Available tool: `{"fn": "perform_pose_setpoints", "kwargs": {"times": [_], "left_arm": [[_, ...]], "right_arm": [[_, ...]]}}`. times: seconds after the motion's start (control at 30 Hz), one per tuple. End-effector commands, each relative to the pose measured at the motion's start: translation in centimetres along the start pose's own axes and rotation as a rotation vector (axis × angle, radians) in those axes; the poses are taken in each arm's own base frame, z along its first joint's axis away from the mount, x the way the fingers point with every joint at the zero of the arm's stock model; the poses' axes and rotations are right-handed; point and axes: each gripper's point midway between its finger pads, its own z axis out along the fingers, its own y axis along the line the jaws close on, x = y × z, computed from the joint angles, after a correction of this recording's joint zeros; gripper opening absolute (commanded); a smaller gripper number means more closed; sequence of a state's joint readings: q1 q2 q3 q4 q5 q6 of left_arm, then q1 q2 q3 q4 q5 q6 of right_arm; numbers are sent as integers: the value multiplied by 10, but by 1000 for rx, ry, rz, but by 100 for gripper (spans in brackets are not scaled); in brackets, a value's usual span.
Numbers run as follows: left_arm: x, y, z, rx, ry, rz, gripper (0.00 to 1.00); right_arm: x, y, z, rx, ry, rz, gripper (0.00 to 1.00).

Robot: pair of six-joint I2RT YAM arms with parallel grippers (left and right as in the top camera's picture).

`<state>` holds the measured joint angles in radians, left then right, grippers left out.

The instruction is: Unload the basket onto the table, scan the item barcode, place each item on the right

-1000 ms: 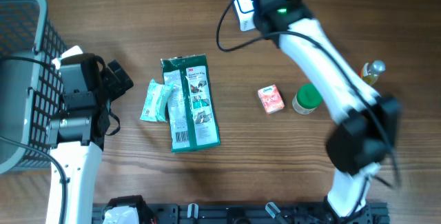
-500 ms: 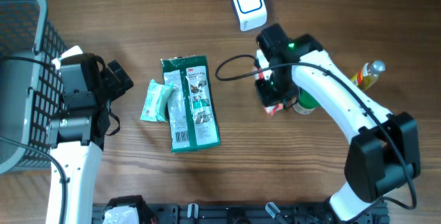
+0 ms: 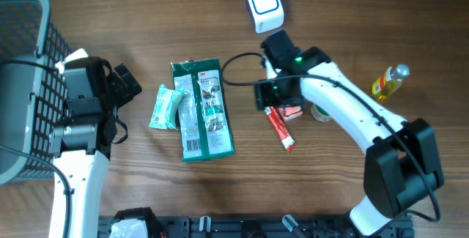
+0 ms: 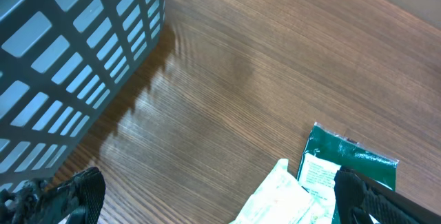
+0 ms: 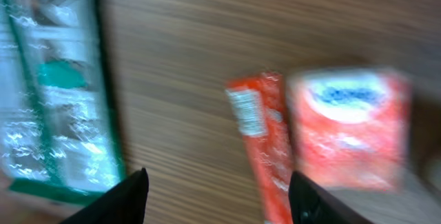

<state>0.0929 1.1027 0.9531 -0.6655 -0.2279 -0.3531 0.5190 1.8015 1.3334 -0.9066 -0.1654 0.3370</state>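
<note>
Overhead: my right gripper (image 3: pixel 264 97) hangs low over the wooden table (image 3: pixel 146 194). The red stick packet (image 3: pixel 279 128) lies flat just under and in front of its jaws, touching or all but touching the small red box (image 3: pixel 293 110). The white barcode scanner (image 3: pixel 264 5) sits well behind those jaws, near the table's far edge. A green-lidded jar (image 3: pixel 320 112) peeks out beyond the box, half hidden by the arm, and a yellow bottle (image 3: pixel 388 80) stands well off to that side.

Right wrist view is blurred, but the two fingers (image 5: pixel 120 200) are clearly spread with nothing gripped. The stick packet lies on the wood ahead, nearer the right finger, with a white label at its far end. The box is just beside it. The green package (image 5: pixel 62 93) lies ahead of the left finger.

Left wrist view: left gripper (image 4: pixel 213 200) has its jaws spread wide and holds nothing. The grey basket (image 4: pixel 69 58) is ahead toward its left finger. A pale green wipes pack (image 4: pixel 282 196) lies against the green package near its right finger.
</note>
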Motion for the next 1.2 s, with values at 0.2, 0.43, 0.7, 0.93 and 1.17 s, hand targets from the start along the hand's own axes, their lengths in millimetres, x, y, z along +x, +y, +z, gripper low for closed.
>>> {"fn": "perform_pose_setpoints", "kwargs": {"times": [0.2,0.43,0.7,0.93,1.17], "left_arm": [[-5,2,-2,-9,-18,3,100],[-5,2,-2,-9,-18,3,100],[-5,2,-2,-9,-18,3,100],[-5,2,-2,-9,-18,3,100],[-5,2,-2,-9,-18,3,100]], "right_arm": [[-30,168,-9,-435,-225,-27,88],[-31,223,59,-331,-419,-39,67],[-47,226,110,-346,-481,4,49],[-75,226,29,-391,-597,-5,4],[-44,162,-23,-212,-447,-221,4]]}}
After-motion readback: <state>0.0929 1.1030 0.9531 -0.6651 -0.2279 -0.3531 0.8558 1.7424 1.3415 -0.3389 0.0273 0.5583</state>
